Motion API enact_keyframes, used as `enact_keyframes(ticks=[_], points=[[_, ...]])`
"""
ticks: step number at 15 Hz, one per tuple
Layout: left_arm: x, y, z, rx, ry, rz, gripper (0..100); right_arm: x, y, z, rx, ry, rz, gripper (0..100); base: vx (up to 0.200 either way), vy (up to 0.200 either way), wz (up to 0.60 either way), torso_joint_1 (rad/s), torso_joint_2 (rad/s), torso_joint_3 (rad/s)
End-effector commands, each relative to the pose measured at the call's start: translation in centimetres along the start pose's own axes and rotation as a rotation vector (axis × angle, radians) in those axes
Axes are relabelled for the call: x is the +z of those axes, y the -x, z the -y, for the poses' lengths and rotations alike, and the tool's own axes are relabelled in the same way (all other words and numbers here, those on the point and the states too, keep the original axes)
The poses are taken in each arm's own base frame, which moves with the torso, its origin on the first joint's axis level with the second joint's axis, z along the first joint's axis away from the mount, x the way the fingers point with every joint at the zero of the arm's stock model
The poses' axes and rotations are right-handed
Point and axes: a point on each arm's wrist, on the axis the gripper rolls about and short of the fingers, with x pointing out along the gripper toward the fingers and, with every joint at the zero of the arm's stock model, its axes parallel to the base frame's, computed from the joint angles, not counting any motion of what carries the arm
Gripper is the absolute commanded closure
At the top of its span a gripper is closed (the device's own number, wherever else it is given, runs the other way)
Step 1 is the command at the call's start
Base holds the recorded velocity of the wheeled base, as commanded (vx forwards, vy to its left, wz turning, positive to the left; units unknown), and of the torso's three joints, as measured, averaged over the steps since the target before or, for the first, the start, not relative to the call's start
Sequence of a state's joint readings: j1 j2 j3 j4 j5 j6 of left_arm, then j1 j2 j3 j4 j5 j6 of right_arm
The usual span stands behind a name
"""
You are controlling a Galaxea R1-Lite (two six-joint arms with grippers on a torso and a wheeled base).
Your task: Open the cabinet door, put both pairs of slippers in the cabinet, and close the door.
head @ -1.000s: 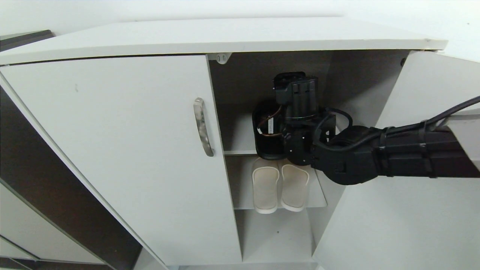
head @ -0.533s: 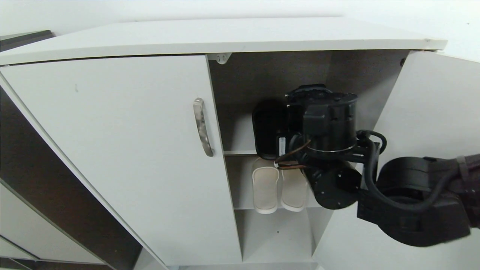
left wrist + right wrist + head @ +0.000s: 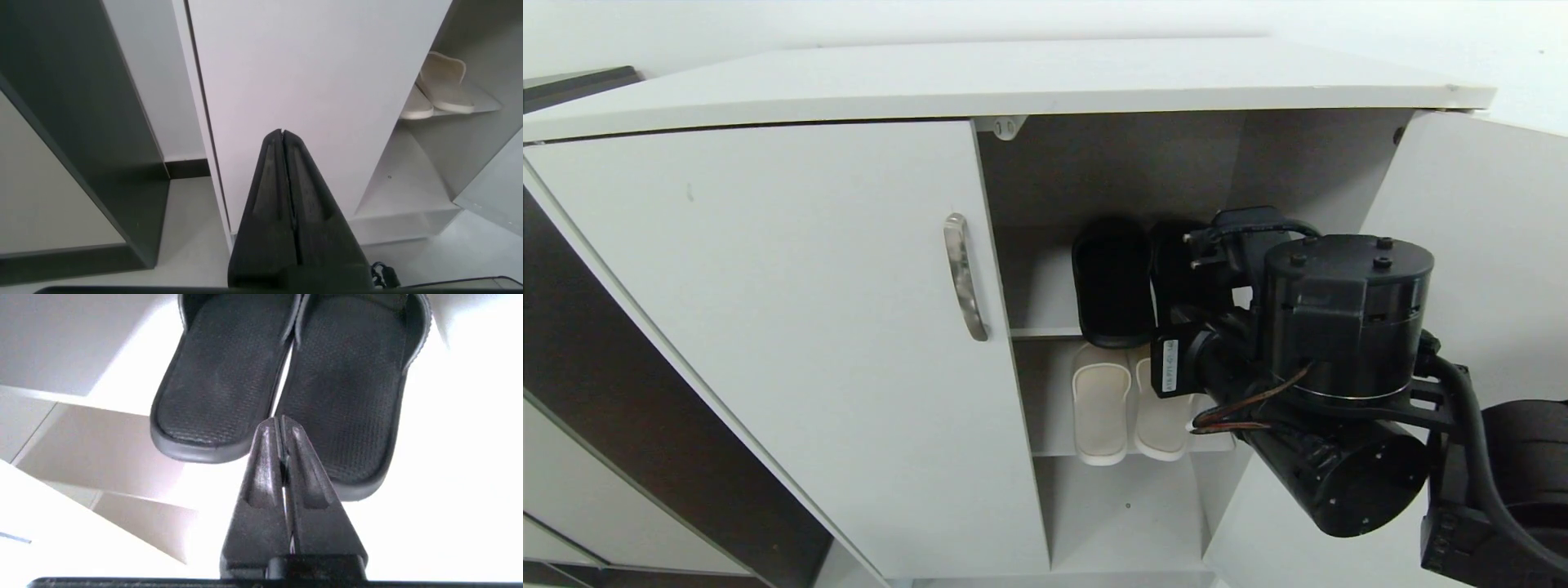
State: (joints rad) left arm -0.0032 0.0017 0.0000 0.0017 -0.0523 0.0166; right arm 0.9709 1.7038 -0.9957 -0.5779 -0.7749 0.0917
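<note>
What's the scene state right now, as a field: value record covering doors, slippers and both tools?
left door: closed
right door: swung open
black slippers: side by side on upper shelf
white slippers: side by side on middle shelf
right tool: shut, empty, just in front of the black slippers' near ends
left tool: shut, empty, facing the left door
remaining: close right door

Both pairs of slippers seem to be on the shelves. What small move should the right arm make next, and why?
Probably pull the right gripper back clear of the cabinet: the black slippers lie on the upper shelf, the white slippers below, the gripper is shut on nothing, and the right door stands open.
</note>
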Motion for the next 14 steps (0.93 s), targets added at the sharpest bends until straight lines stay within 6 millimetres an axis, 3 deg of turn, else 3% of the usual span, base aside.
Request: enact_keyframes(ticks=[1,5,14], points=[[0.0,0.0,0.0,0.000,0.000,0.000,100,-0.1,0.0,0.0,0.002,0.002,-0.002,100,0.000,0.000,0.00,0.000,0.00,0.000],[0.0,0.0,0.0,0.000,0.000,0.000,100,-0.5,-0.2,-0.2,0.001,0.010,-0.010,100,0.000,0.000,0.00,0.000,0.00,0.000],[0.0,0.0,0.0,0.000,0.000,0.000,100,-1.4,-0.2,-0.1,0.000,0.029,-0.033,100,-0.200,0.000,0.00,0.003,0.00,0.002]])
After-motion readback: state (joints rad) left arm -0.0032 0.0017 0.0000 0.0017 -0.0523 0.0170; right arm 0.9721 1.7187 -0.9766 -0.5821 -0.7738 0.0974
